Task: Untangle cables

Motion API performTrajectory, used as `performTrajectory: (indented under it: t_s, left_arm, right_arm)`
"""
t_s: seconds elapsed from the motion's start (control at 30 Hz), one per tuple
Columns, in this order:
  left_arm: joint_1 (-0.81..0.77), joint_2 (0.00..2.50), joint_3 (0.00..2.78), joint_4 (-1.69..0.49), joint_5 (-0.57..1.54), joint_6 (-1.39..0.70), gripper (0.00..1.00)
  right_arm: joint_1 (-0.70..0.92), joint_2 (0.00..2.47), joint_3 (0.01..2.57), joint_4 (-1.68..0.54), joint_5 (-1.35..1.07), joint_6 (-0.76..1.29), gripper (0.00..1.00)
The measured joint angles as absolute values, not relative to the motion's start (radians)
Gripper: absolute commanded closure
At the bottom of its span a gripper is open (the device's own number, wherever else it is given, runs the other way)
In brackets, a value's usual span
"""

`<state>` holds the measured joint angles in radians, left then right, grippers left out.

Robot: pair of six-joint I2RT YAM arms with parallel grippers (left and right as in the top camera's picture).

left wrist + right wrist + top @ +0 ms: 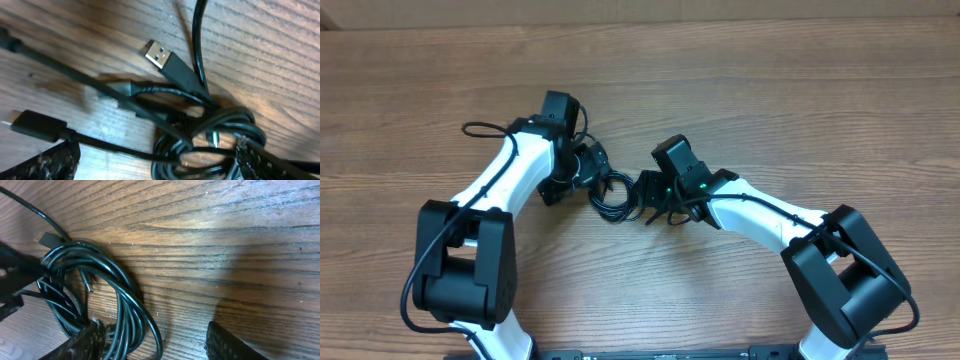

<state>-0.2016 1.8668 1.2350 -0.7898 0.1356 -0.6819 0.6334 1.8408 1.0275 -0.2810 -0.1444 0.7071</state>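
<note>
The left arm [520, 170] and the right arm [760, 212] are each built of white tubular links joined by bulky black housings. A thin black wire [480, 187] is run along each white link. A small green light [701, 185] is seen at the right wrist. The jaws are lined with rough black pads [230, 345]

No text is legible on the cables [215, 125] or table [770, 80].

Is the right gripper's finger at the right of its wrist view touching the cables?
Apart. The right wrist view shows bare table between that finger and the cables.
</note>
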Motion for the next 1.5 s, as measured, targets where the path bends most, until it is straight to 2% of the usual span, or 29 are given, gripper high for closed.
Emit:
performTrajectory:
  t_s: [0.07,0.1,0.17,0.23,0.27,0.43,0.63,0.8,0.93,1.03,1.23,1.33,1.5]
  left_arm:
    - [-0.203,1.869,1.216,-0.755,0.134,-0.682,0.00]
    - [-0.203,1.871,1.208,-0.741,0.133,-0.682,0.03]
    - [-0.203,1.877,1.200,-0.729,0.129,-0.688,0.37]
    - [-0.202,1.881,1.197,-0.722,0.128,-0.685,0.93]
    - [-0.202,1.881,1.197,-0.719,0.127,-0.681,0.96]
    - [-0.202,1.882,1.197,-0.715,0.127,-0.609,0.96]
    - [-0.194,1.882,1.197,-0.685,0.144,-0.408,0.96]
    - [-0.183,1.882,1.197,-0.679,0.241,-0.201,0.96]
    - [-0.183,1.882,1.197,-0.698,0.322,-0.068,0.96]
    - [-0.183,1.882,1.197,-0.728,0.373,0.009,0.96]
    - [-0.183,1.882,1.197,-0.744,0.397,0.039,0.96]
    - [-0.183,1.882,1.187,-0.735,0.397,0.033,0.91]
    - [-0.183,1.882,1.134,-0.690,0.403,0.026,0.87]
  right_arm:
    - [0.633,1.841,1.028,-0.281,-0.142,0.707,0.32]
    - [0.633,1.841,1.028,-0.280,-0.141,0.706,0.31]
    - [0.633,1.841,1.028,-0.281,-0.142,0.706,0.29]
    - [0.633,1.841,1.028,-0.281,-0.141,0.707,0.26]
    - [0.633,1.841,1.028,-0.281,-0.141,0.707,0.25]
    - [0.634,1.841,1.028,-0.281,-0.141,0.706,0.21]
    - [0.633,1.841,1.028,-0.281,-0.141,0.706,0.21]
    - [0.628,1.841,1.028,-0.280,-0.141,0.696,0.20]
    - [0.585,1.840,1.028,-0.277,-0.169,0.673,0.20]
    - [0.506,1.833,1.028,-0.266,-0.282,0.651,0.20]
    - [0.379,1.818,1.033,-0.202,-0.581,0.560,0.20]
    - [0.372,1.816,1.034,-0.195,-0.670,0.535,0.21]
    - [0.397,1.816,1.034,-0.197,-0.698,0.529,0.30]
